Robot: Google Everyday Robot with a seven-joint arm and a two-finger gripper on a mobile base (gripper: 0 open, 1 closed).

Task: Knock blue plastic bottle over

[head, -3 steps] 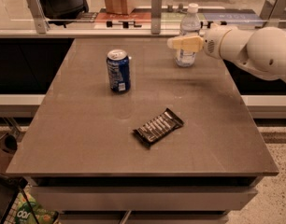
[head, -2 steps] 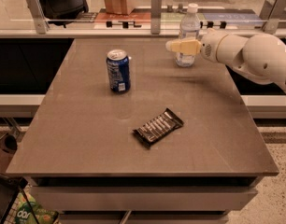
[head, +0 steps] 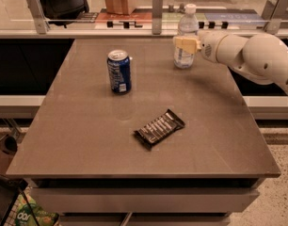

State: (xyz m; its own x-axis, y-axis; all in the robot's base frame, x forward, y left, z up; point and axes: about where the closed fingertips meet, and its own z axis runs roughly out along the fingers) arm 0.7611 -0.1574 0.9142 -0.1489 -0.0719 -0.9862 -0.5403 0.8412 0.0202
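Note:
The blue plastic bottle [head: 187, 26], clear with a white cap and a pale label, stands upright at the far right of the table [head: 87, 140]. My gripper [head: 185, 44] reaches in from the right on a white arm [head: 257, 55]. Its yellowish tip is in front of the bottle's middle, at or against it. The tip hides part of the label.
A dark-blue soda can [head: 119, 71] stands upright at the far left-centre. A dark snack bar [head: 159, 128] lies in the middle of the table. A glass barrier with metal posts [head: 156, 6] runs behind the far edge. The floor shows beyond the table's right side.
The arm has shifted only slightly beside the bottle. The bottle still stands upright, slightly further left. The can and the snack bar have not moved.

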